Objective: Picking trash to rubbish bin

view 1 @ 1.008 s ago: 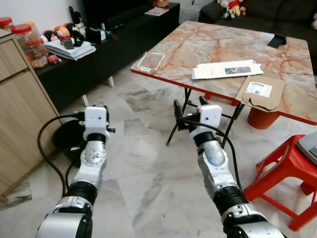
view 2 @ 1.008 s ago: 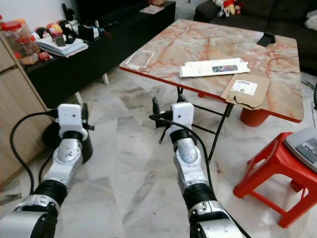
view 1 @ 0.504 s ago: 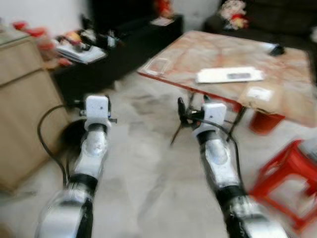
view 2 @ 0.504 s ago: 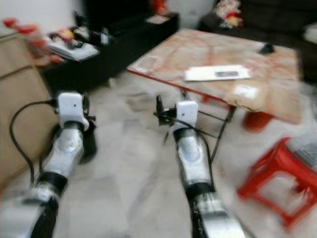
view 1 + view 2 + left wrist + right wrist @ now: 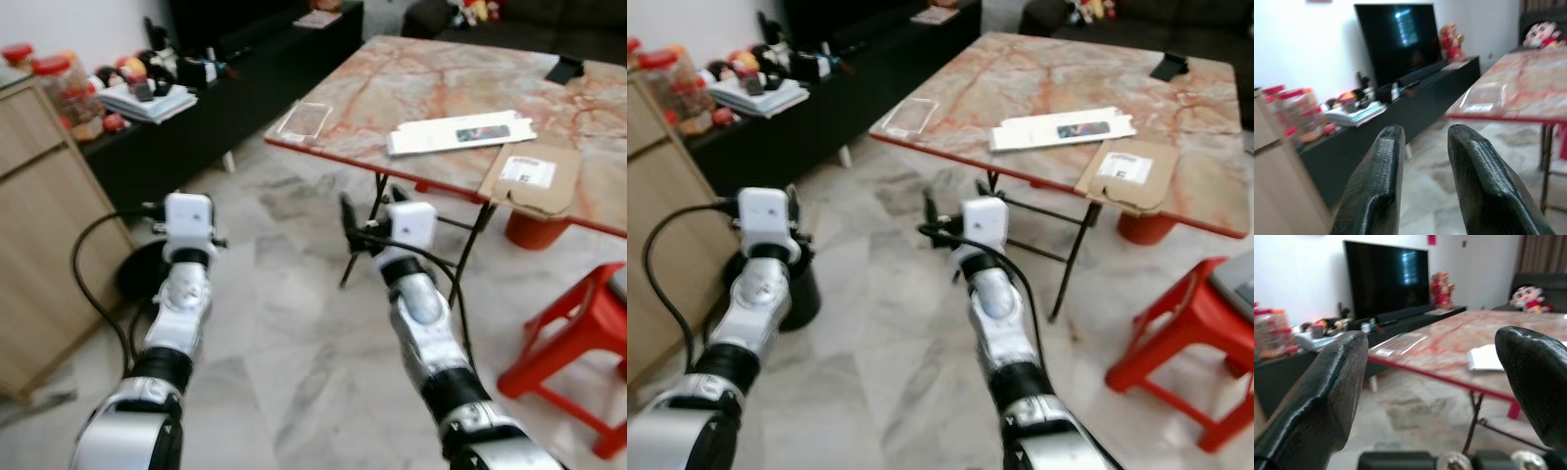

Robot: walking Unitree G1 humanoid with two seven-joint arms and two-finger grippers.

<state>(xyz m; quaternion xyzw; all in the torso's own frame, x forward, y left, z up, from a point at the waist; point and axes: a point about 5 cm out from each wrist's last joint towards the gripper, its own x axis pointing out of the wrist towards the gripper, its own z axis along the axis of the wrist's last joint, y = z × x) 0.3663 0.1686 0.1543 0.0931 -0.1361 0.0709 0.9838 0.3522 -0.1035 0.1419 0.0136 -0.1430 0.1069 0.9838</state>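
Clearly we are approaching the red-edged marble folding table (image 5: 460, 88), both pincers empty: right gripper (image 5: 1435, 396) spread wide, left gripper (image 5: 1422, 161) narrowly parted. Next, we judge, comes reaching toward one o'clock for the flattened white carton (image 5: 458, 133) or brown cardboard piece (image 5: 529, 176).

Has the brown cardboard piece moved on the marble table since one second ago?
No. The brown cardboard piece keeps its place at the marble table edge beside the white flat box; the camera shifted.

clear plastic tray (image 5: 303, 119): lying flat at the table's near left corner, by the edge
white flattened carton (image 5: 459, 133): lying flat mid-table, with a dark printed strip facing up
brown cardboard piece (image 5: 528, 178): lying flat, overhanging the front edge, with a white label showing
rubbish bin (image 5: 795, 292): dark, round, standing on the floor beside the wooden cabinet
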